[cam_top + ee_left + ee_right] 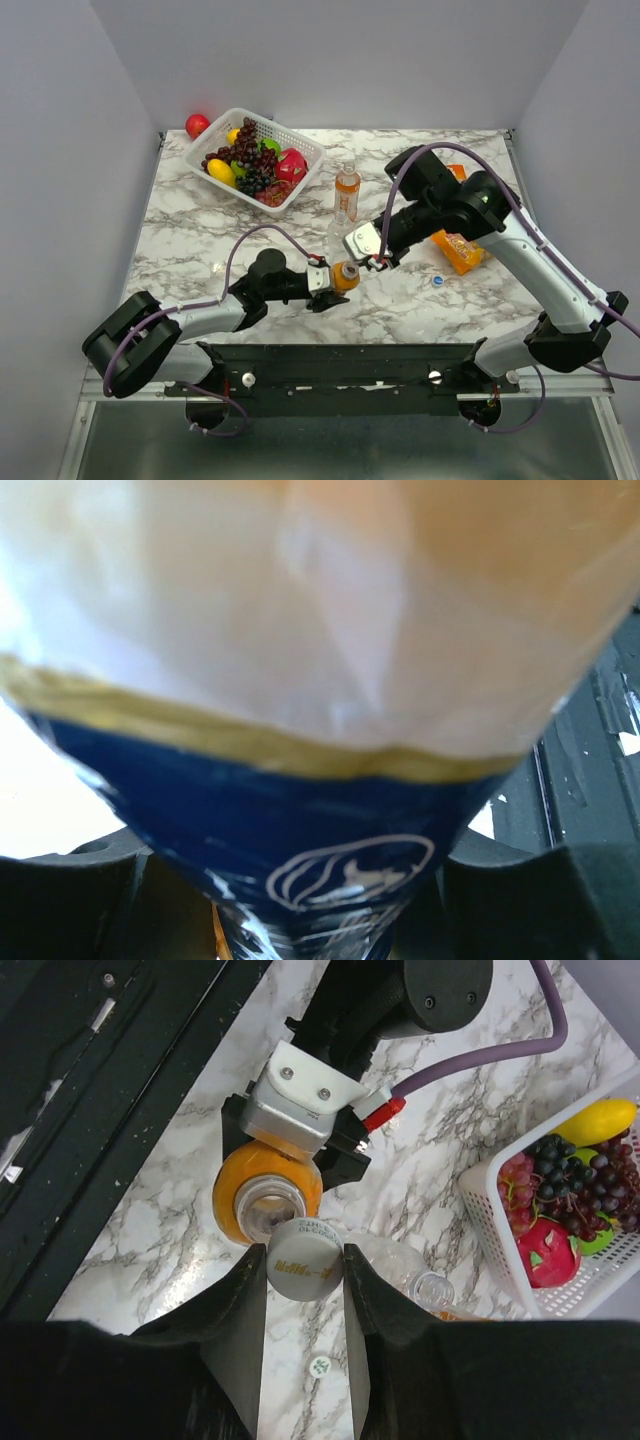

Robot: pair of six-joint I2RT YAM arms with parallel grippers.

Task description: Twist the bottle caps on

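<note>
My left gripper (328,278) is shut on an orange bottle (346,275), held tilted with its open mouth (268,1208) towards the right arm. The bottle's blue and white label (300,810) fills the left wrist view. A white bottle cap (305,1260) is pinched in my right gripper (305,1265), right at the rim of that mouth and slightly off to one side. A clear bottle (425,1278) stands uncapped just behind. A second orange bottle (347,190) stands farther back. One white and blue cap (437,281) lies loose on the table.
A white basket (300,145) of fruit sits at the back left, with a red fruit (196,124) beside it. An orange snack packet (458,250) lies under the right arm. The black mounting rail (330,360) runs along the near edge.
</note>
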